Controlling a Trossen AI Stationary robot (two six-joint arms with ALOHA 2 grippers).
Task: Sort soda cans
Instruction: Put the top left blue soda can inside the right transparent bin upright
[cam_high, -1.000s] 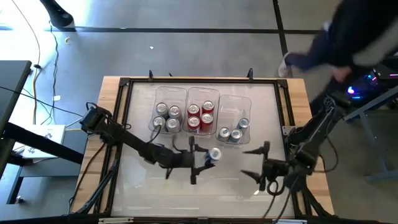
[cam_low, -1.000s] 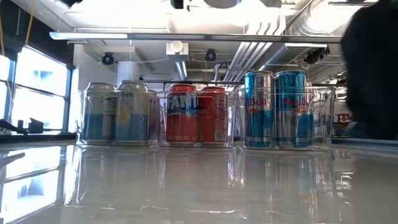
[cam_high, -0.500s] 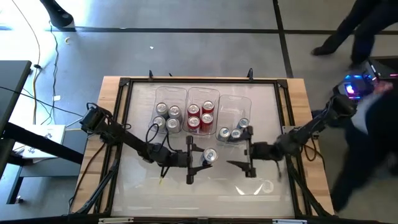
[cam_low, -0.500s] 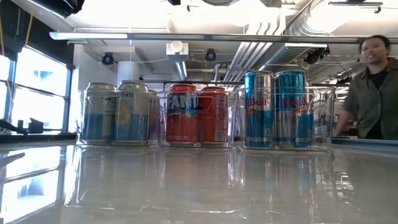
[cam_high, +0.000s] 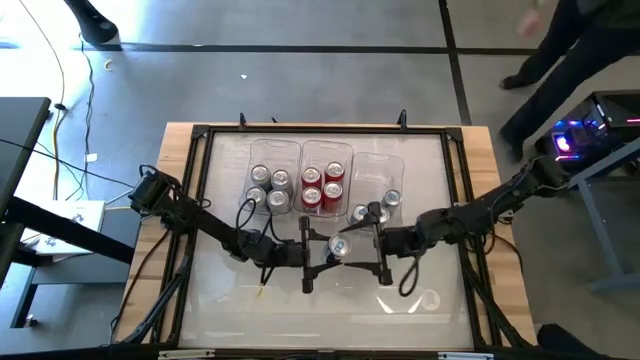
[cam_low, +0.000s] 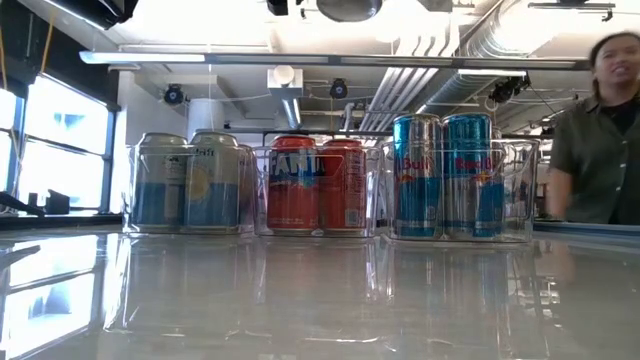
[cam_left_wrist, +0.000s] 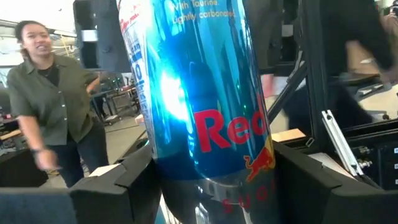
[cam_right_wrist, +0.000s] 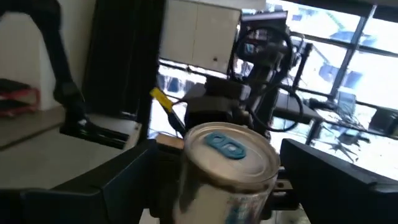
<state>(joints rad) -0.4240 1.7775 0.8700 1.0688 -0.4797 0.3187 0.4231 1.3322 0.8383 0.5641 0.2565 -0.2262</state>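
Note:
A blue soda can (cam_high: 340, 247) with a silver top is held above the middle of the table. My left gripper (cam_high: 330, 255) reaches it from the left and is shut on it; the left wrist view shows the can (cam_left_wrist: 205, 93) filling the space between the fingers. My right gripper (cam_high: 355, 248) comes from the right and is open, with one finger on each side of the can's top end (cam_right_wrist: 227, 152). Other cans stand in three clear bins: silver-grey (cam_high: 268, 187), red (cam_high: 322, 186) and blue (cam_high: 375, 207). My left gripper pinches the blue can's body below the red lettering (cam_left_wrist: 186, 186) between its two fingers (cam_left_wrist: 118, 183), which come level from the table's left. The can is lifted clear of the table. My right gripper's fingers (cam_right_wrist: 134, 177) flank the can; whether they touch it, I cannot tell.
The three bins (cam_low: 255, 190) stand side by side at the table's far middle. A raised dark frame (cam_high: 200, 135) runs around the table. A person (cam_low: 600, 140) stands beyond the far right corner. The glossy near half of the table (cam_low: 320, 300) is bare in the low view.
My right arm has swung from the table's near right side toward the middle, and its open gripper now straddles the can held by my left gripper. The left gripper and can have shifted only slightly. A person has moved about beyond the table's right side.

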